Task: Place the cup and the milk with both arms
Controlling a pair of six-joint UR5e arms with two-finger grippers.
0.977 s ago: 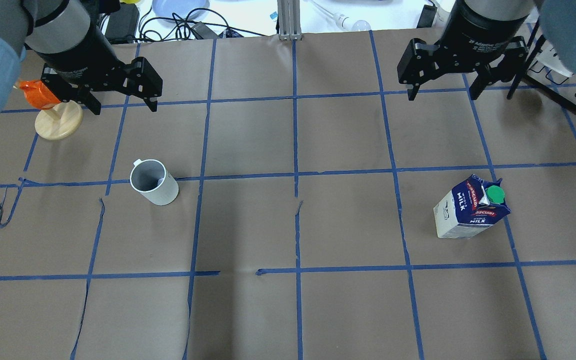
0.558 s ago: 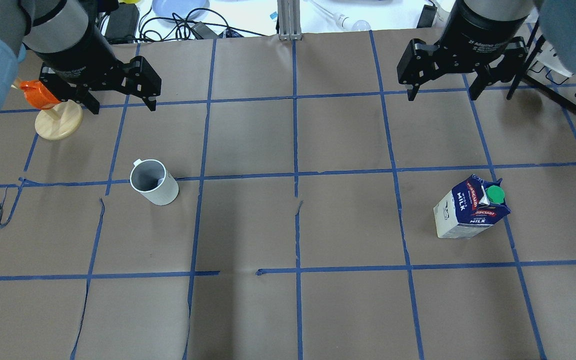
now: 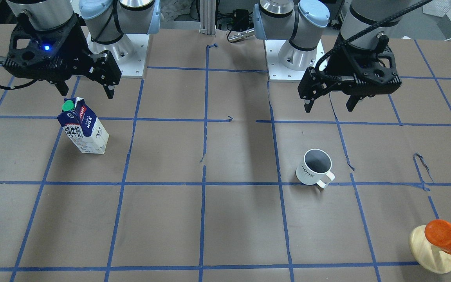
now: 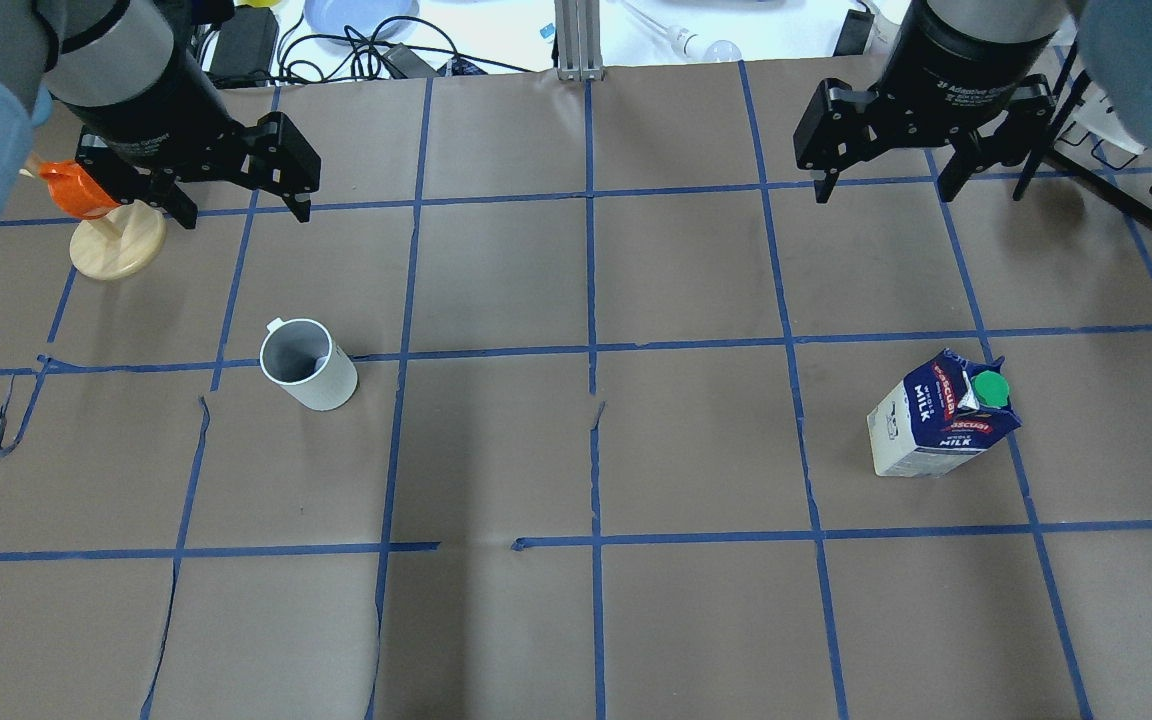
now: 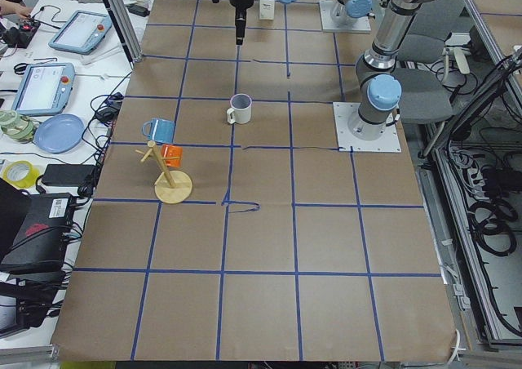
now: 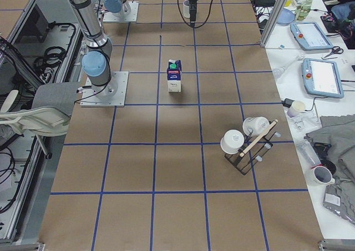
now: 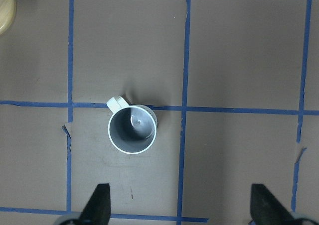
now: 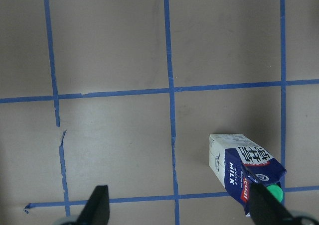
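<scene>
The white cup (image 4: pixel 308 364) with dark grey inside stands upright on the brown table, left of centre; it also shows in the front view (image 3: pixel 314 167) and the left wrist view (image 7: pixel 132 129). My left gripper (image 4: pixel 244 213) is open and empty, raised above the table beyond the cup. The milk (image 4: pixel 941 415), blue over white with a green cap, stands upright on the right; it also shows in the front view (image 3: pixel 82 126) and the right wrist view (image 8: pixel 246 170). My right gripper (image 4: pixel 883 192) is open and empty, raised beyond the carton.
An orange cup-like thing on a wooden disc stand (image 4: pixel 101 225) stands well away from my left gripper. A black mug rack (image 6: pixel 249 142) with white cups is at the table's right end. Cables and a blue plate (image 4: pixel 356 15) lie past the far edge.
My left gripper has drifted very slightly to the left. The right gripper, cup and milk have not moved.
</scene>
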